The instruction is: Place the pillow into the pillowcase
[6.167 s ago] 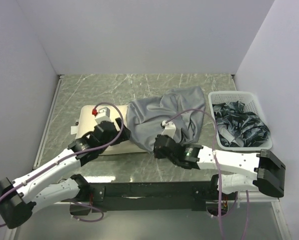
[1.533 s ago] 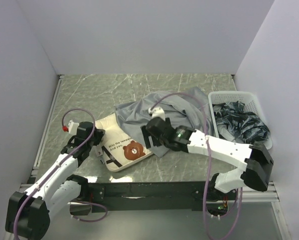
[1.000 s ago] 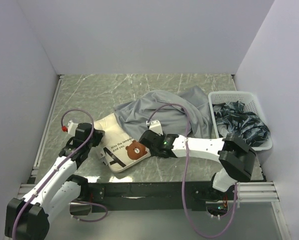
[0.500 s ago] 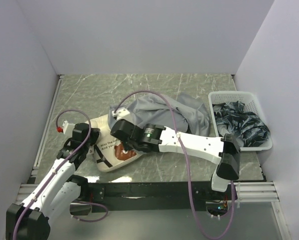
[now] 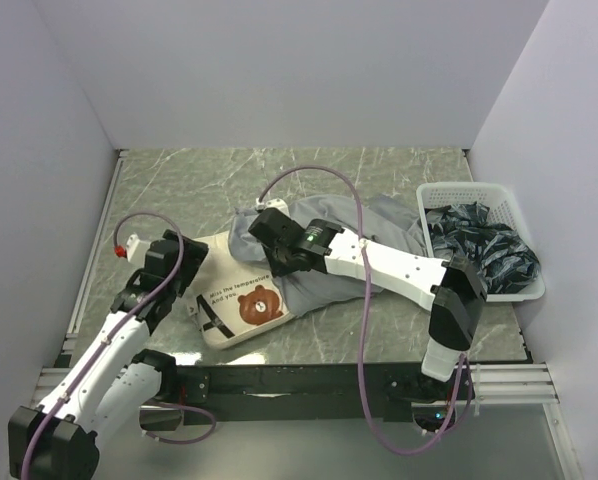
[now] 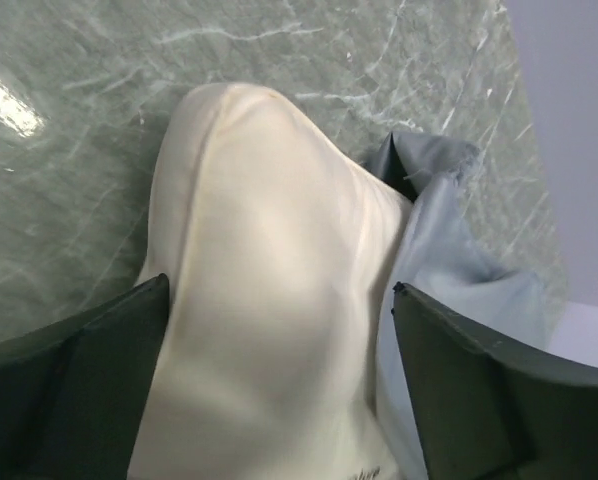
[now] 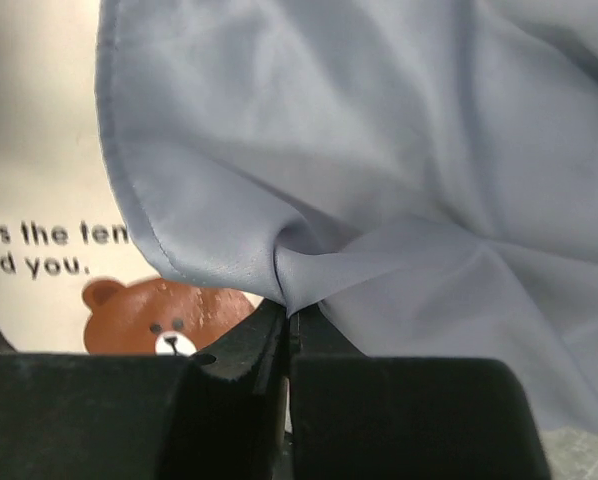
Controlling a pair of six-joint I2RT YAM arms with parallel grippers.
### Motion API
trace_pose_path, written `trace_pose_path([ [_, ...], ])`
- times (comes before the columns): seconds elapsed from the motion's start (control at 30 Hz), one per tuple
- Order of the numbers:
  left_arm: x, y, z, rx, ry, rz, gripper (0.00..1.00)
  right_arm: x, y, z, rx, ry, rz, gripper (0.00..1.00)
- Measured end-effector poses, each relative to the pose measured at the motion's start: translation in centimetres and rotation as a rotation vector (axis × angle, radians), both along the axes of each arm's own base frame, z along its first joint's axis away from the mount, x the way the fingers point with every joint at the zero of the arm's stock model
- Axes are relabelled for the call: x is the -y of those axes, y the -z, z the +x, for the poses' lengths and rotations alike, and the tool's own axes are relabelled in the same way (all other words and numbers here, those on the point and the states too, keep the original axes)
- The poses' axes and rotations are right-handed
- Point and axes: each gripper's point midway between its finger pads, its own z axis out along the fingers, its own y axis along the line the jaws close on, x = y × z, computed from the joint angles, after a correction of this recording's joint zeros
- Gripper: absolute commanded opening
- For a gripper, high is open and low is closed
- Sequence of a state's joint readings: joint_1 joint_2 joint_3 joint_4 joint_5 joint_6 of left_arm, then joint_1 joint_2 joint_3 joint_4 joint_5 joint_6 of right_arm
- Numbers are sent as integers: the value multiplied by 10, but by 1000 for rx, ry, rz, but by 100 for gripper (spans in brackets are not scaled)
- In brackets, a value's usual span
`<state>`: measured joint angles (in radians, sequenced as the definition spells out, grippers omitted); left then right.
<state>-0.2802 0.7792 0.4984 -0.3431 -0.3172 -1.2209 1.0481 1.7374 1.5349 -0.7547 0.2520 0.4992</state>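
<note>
Right now your right gripper (image 7: 291,322) is pinched tight on one fold of the pillowcase (image 7: 379,150), a smooth, creased grey cloth whose hem lies over the pillow (image 7: 39,180) just above its single brown bear face (image 7: 164,315) and two lines of black lettering (image 7: 39,245). Your left gripper (image 6: 279,290) has its two dark fingers (image 6: 69,380) spread wide around the pillow's plump cream end; whether they squeeze it, you cannot tell. The pillow rests on the marbled green table (image 5: 199,180). One white lattice basket (image 5: 434,190) of dark crumpled stuff stands at the right.
</note>
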Motion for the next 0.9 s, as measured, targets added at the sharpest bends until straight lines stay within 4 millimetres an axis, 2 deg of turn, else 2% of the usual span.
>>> trace_pose_path([
  [0.07, -2, -9, 0, -14, -10, 11, 99, 4, 0, 3, 3, 10, 6, 19],
  [0.1, -4, -14, -1, -23, -19, 20, 99, 5, 0, 2, 4, 10, 11, 35],
  [0.2, -8, -21, -2, -51, -38, 40, 99, 8, -1, -4, 8, -11, 31, 61],
  [0.3, -10, -5, -10, -94, -39, 47, 99, 9, -10, -9, 19, -34, 62, 73],
  [0.43, -9, 37, -31, -164, -8, 39, 100, -1, -30, -4, 59, -59, 101, 81],
  [0.5, -5, 49, -35, -158, 18, 23, 99, -13, -46, 5, 86, -69, 128, 84],
  [0.6, 2, 48, -31, -87, 55, -10, 99, -43, -73, 28, 133, -77, 181, 86],
  [0.7, 8, 46, -27, -38, 83, -30, 99, -76, -88, 65, 169, -63, 231, 87],
  [0.8, 10, 50, -24, -25, 92, -34, 97, -97, -75, 110, 182, -17, 236, 87],
  [0.9, 11, 53, -21, -12, 97, -39, 90, -105, -35, 145, 164, 31, 193, 87],
])
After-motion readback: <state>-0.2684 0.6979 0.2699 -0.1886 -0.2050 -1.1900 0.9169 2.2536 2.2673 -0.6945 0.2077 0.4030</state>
